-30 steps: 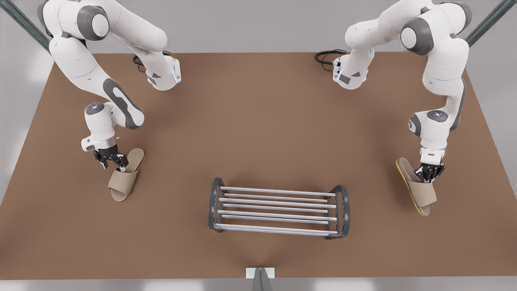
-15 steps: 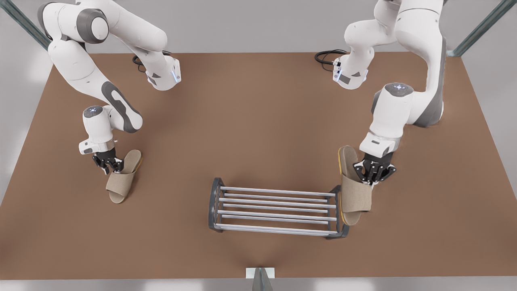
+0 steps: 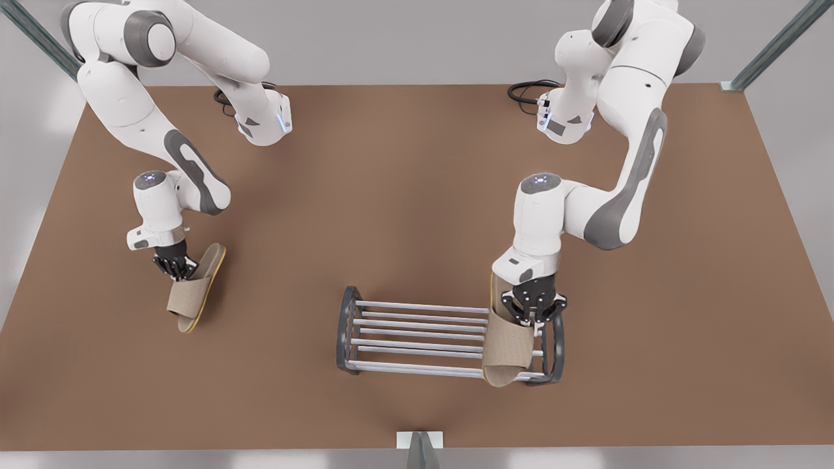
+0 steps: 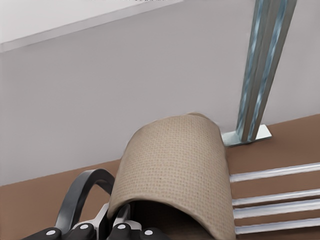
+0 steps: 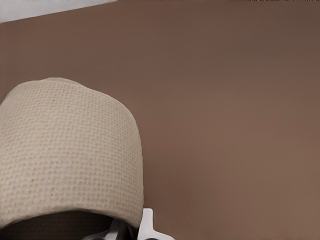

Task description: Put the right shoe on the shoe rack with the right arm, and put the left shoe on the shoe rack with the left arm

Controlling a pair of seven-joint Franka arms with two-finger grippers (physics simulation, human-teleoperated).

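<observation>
Left gripper point(image 3: 533, 311) low right of front view, pinching left shoe point(image 3: 506, 348) over rack point(image 3: 417, 339) end; touching bars or not, hard to tell. Right gripper point(image 3: 174, 266) at mid left, pinching right shoe point(image 3: 191, 293), tilted, over table point(image 3: 404, 208). No writing seen.

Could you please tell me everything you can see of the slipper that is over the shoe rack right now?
The slipper is an open-toed beige slide with a woven-looking upper band and a thin yellowish sole edge. It hangs lengthwise across the silver bars at the shoe rack's end on the front view's right, beside the dark arched frame. The left gripper is shut on its band from above. Whether its sole already rests on the bars cannot be told.
</observation>
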